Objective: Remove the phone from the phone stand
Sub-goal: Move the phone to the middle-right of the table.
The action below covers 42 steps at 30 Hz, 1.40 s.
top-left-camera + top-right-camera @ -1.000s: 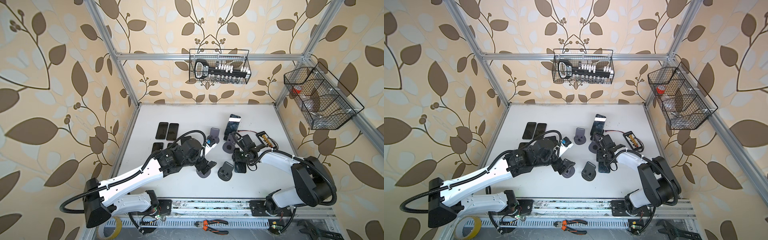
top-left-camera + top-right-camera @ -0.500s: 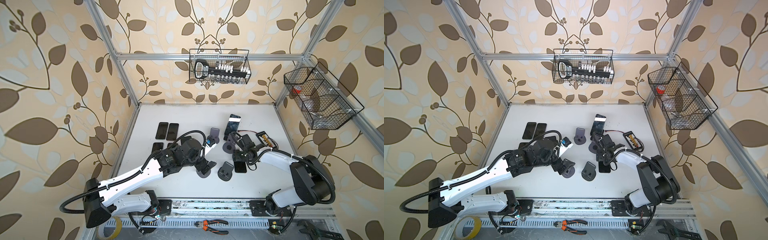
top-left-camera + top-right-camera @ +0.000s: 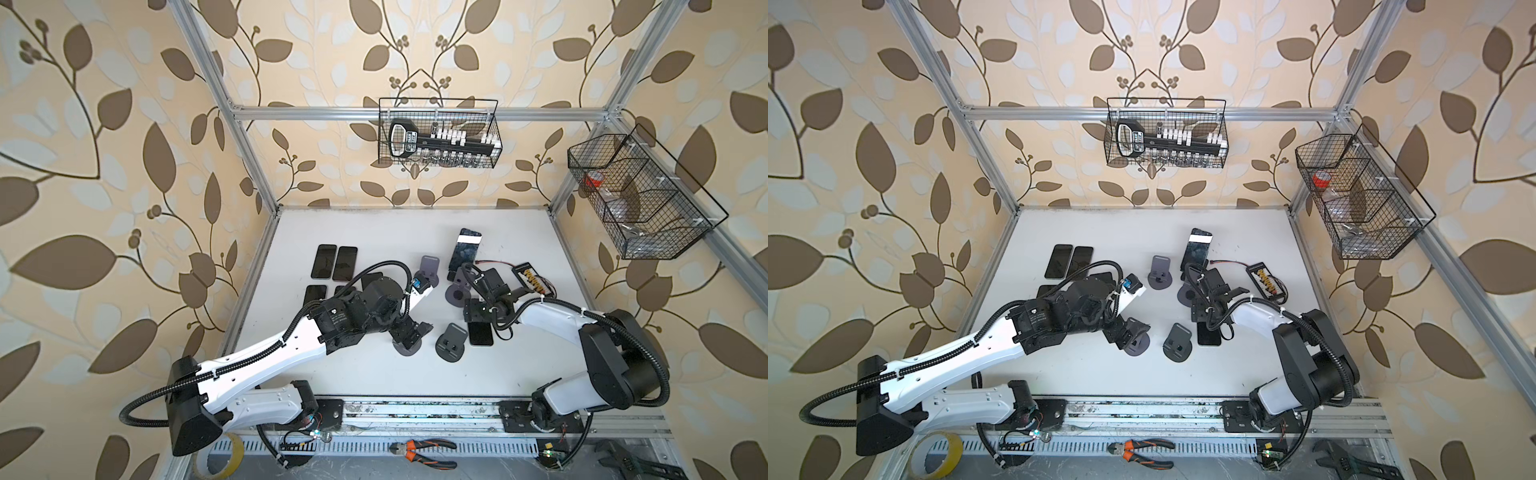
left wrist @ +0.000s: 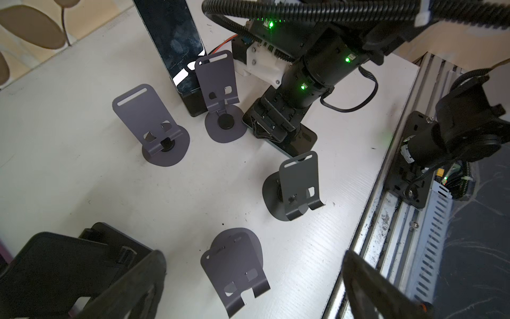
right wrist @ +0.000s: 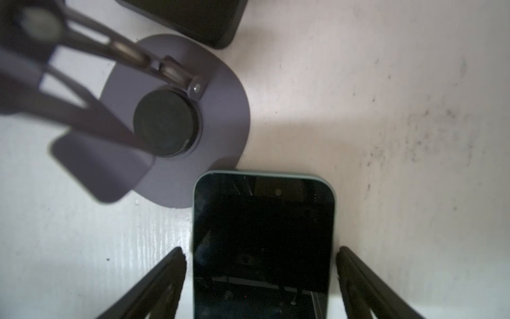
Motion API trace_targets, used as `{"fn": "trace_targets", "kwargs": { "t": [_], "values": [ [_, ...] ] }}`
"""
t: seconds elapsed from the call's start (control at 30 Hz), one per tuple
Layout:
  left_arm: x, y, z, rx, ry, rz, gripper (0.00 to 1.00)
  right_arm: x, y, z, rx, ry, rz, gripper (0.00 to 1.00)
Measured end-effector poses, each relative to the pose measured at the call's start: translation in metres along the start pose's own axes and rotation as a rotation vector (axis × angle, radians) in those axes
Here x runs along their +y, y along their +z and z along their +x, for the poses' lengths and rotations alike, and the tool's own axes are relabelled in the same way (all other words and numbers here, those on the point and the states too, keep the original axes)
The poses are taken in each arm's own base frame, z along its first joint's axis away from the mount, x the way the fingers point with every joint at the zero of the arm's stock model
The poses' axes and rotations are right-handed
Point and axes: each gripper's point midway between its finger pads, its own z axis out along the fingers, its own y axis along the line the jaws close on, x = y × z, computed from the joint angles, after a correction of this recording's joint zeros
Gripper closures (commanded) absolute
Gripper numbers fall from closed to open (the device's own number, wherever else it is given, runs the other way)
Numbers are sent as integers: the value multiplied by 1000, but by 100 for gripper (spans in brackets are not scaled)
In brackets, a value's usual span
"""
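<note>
Right gripper (image 5: 260,252) hangs low over the front part of the white table (image 3: 374,232), its jaws apart and set either side of the phone (image 5: 263,243). The wrist view shows a sliver of table between the fingers (image 5: 154,284) and the phone's long edges, so nothing is clamped. That phone lies flat on the table, dark screen up, off any support. In both top views only its near end shows below the gripper.

Just beside it, toward the robot's left, is the empty front stand (image 3: 451,343). About level with that, the left gripper (image 4: 254,256) hovers with its jaws spread wide above the left stand (image 4: 234,272). The stand's plate sits well below the fingers and touches neither.

Farther in, the phone's far end meets the rim of the round base of the phone stand (image 5: 176,118), which is empty and carries a black disc on that base. Whether the phone's corner rests on the rim or only touches it cannot be told.

Beyond it is the bare rear stand (image 3: 430,268). Just to its right an upright phone (image 3: 467,249) leans in a black holder (image 4: 194,103). Toward the left side, a group of dark phones (image 3: 334,262) lies flat on the table.
</note>
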Motion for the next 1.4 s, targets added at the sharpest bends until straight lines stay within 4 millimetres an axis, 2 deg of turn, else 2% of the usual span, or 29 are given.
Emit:
{"fn": "trace_targets", "kwargs": {
  "t": [0.1, 0.3, 0.57, 1.4],
  "values": [
    [0, -2, -1, -7, -4, -1, 1, 0, 0, 0, -2, -1, 2, 13],
    [2, -9, -6, -33, -14, -16, 1, -1, 0, 0, -2, 3, 6, 20],
    [3, -11, -2, -32, -16, -20, 1, -2, -1, 1, 1, 19, 8, 24],
    [4, -11, 7, -23, -16, -20, 1, 1, -7, 14, 26, 42, -18, 24]
  ]
}}
